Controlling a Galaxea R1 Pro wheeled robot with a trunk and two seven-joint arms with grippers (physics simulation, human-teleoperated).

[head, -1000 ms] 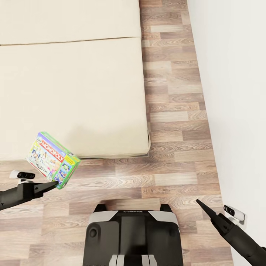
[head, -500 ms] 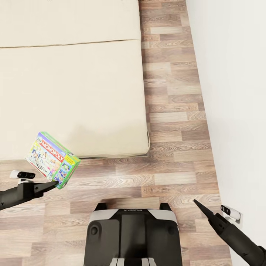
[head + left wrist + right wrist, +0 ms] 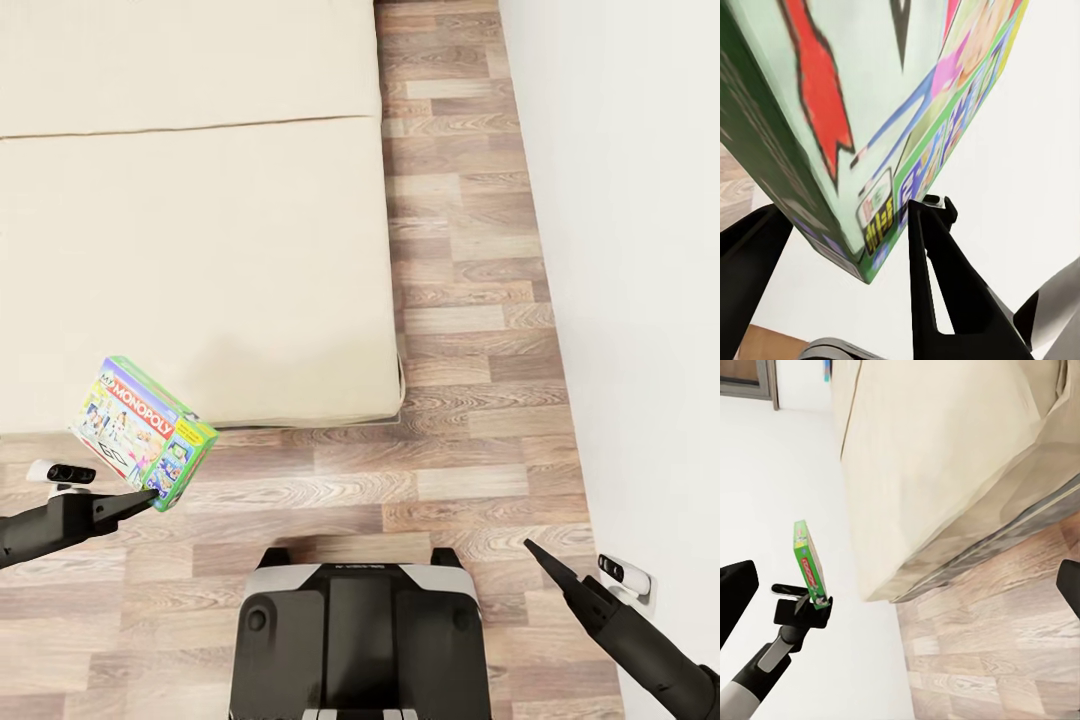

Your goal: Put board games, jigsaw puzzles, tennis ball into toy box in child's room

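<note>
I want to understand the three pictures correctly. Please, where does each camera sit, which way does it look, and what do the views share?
Head view: from the head, looking down at the bed, wood floor, the robot's base and both arms.
Left wrist view: near the left gripper, looking along its fingers, shut on the Monopoly box.
Right wrist view: near the right gripper, looking across at the bed, with its open fingertips at the picture's sides.
Shared: all three views show the Monopoly box.

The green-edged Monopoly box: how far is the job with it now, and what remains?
Done: the Monopoly box is off the bed, lifted clear of the mattress. In hand: the left end effector grips its lower corner. The right end effector holds nothing. Left: carrying it to the toy box, which these views give no sight of.
</note>
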